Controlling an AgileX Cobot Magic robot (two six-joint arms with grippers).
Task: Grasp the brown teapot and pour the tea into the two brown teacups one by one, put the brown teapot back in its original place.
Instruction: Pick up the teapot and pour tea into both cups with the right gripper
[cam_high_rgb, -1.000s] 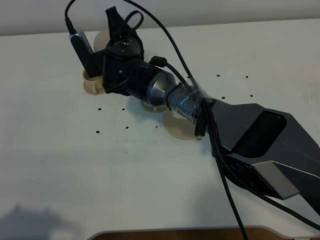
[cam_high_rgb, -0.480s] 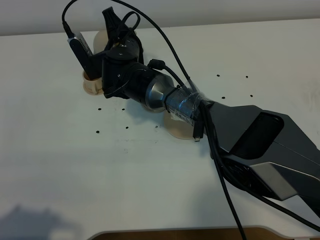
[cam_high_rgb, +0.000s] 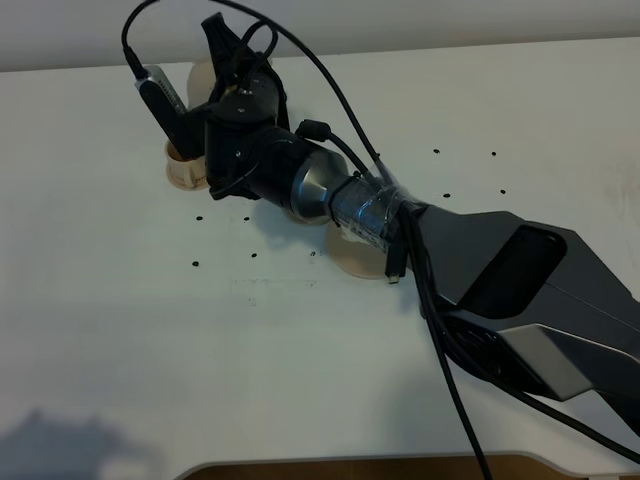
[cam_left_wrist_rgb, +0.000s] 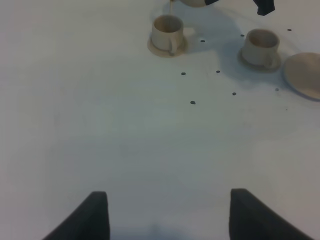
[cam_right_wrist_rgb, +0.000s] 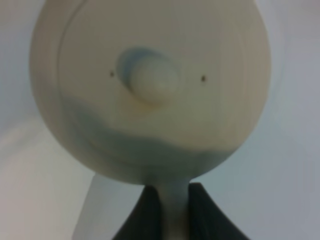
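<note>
My right gripper (cam_high_rgb: 232, 62) reaches across to the far left and is shut on the loop handle of the brown teapot (cam_high_rgb: 201, 76), holding it in the air. In the right wrist view the teapot's lid and knob (cam_right_wrist_rgb: 150, 80) fill the picture, with the handle pinched in the gripper (cam_right_wrist_rgb: 175, 202). One teacup (cam_high_rgb: 184, 168) on its saucer stands just below the teapot. The left wrist view shows both teacups, the left one (cam_left_wrist_rgb: 167, 31) and the right one (cam_left_wrist_rgb: 260, 45), and the teapot's underside (cam_left_wrist_rgb: 192, 2) with a thin pale streak above the left cup. My left gripper (cam_left_wrist_rgb: 170, 217) is open and empty.
A bare round tan saucer (cam_high_rgb: 355, 258) lies partly under my right arm; it also shows in the left wrist view (cam_left_wrist_rgb: 305, 75). Small dark dots mark the white table (cam_high_rgb: 150, 330). The table's far edge (cam_high_rgb: 450, 45) runs just behind the teapot. The right arm's cables hang over the middle.
My right gripper with the teapot has shifted slightly up and to the left, over the left teacup. Nothing else has moved.
</note>
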